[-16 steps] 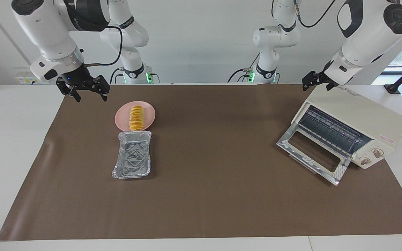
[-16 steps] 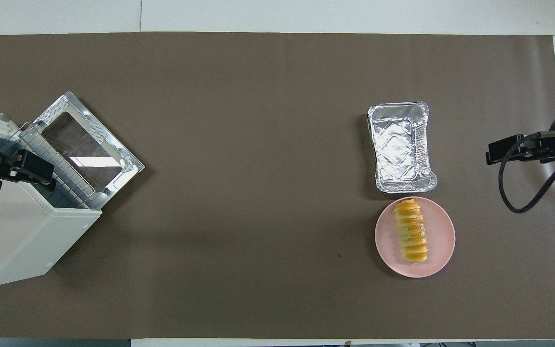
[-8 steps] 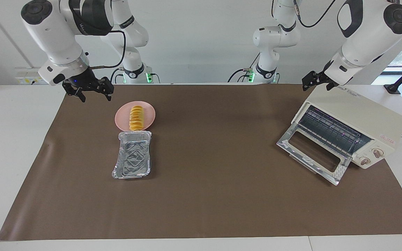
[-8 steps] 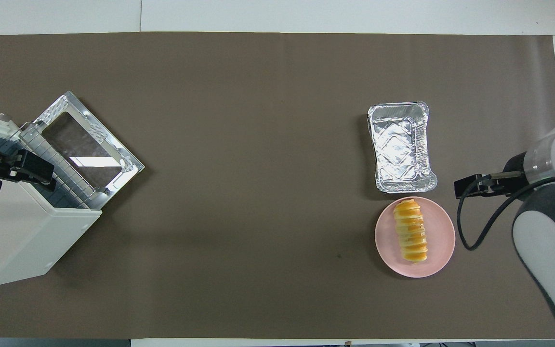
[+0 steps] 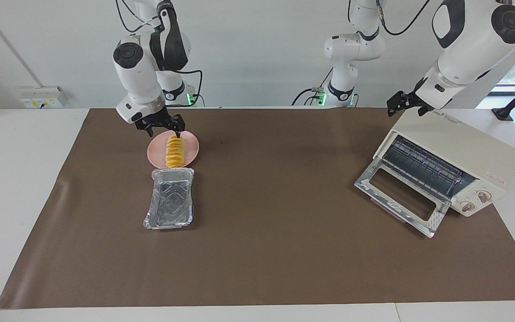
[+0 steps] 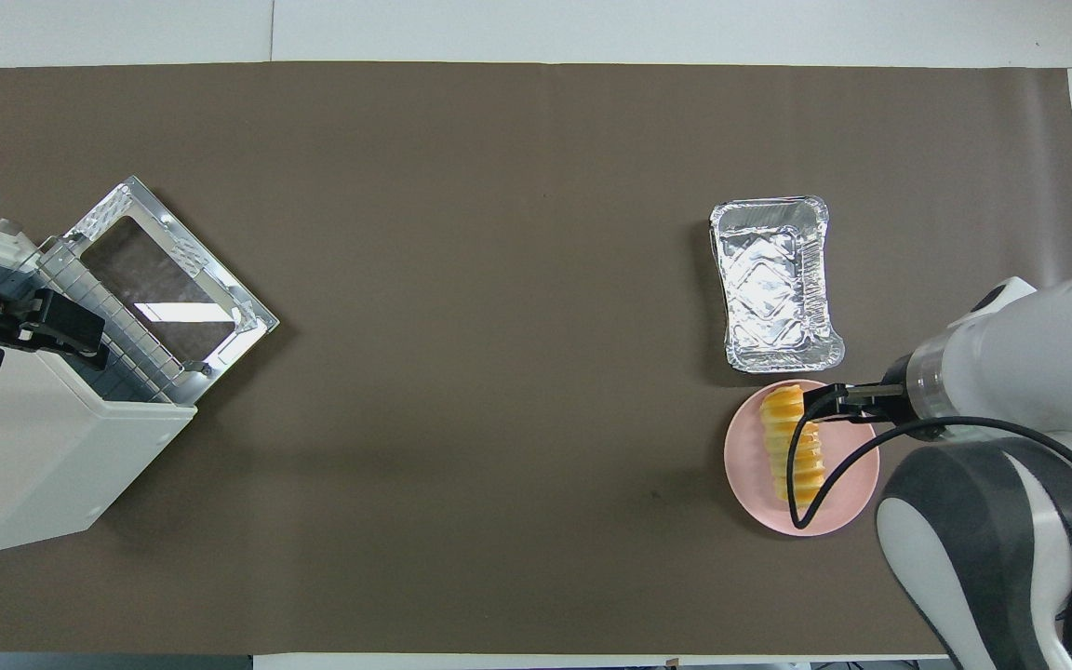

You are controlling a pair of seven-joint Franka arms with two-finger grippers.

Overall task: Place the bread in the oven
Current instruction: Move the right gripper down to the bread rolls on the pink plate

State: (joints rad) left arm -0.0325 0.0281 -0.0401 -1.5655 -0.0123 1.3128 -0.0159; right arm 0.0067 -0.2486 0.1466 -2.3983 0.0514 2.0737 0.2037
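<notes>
With its glass drop-down door already lowered, the cream-white boxy toaster oven (image 5: 456,167) at the left arm's end of the worktop (image 5: 284,250) is ready for loading. Small ridged yellow-orange bread loaf (image 5: 175,152) is still seated on the round pink plate (image 5: 192,147). Right pincer (image 5: 164,127) is poised wide over it, nothing held. Left pincer (image 5: 404,103), open, is parked over the oven's top. Wire rack is shown in both the facing and overhead views; the overhead view shows the crinkled silver foil tray (image 6: 775,284) just beside the plate, farther from the robots.
</notes>
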